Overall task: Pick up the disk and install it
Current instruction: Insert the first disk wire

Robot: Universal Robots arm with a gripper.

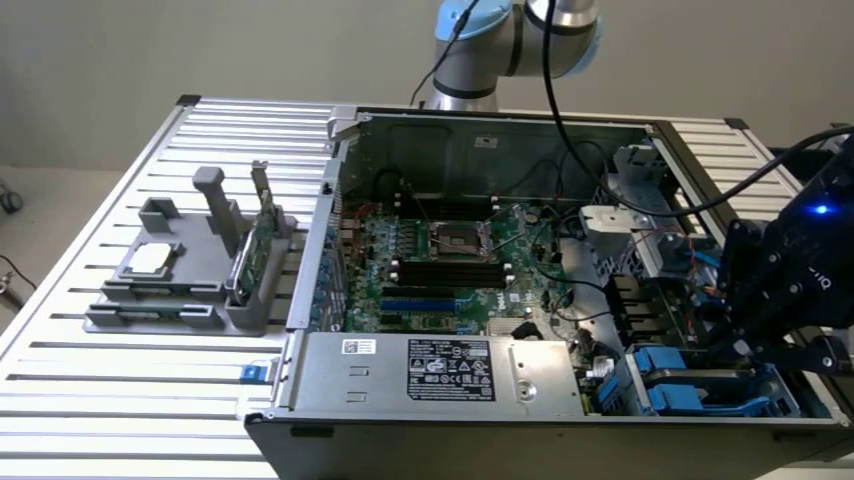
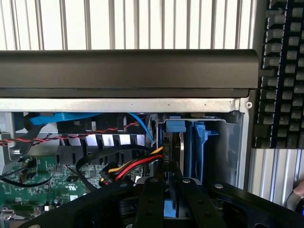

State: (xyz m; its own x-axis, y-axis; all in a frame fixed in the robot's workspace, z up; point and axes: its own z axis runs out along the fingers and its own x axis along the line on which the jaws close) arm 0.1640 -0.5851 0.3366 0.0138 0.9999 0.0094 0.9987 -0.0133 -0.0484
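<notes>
Holder: at the exterior view's left you see a grey stand on the slatted table, carrying a small square chip and an upright green card.
Computer case: mid-frame, lid off, motherboard exposed; its near wall is cut off below.
Disk: on edge in the blue-railed bay; you see only its thin edge.
Gripper: fingers drawn close, pinching the disk's end; the contact itself is partly hidden.

soft, even indoor light; the computer case interior sits in shadow, and the wrist view's near foreground blurs.
</notes>
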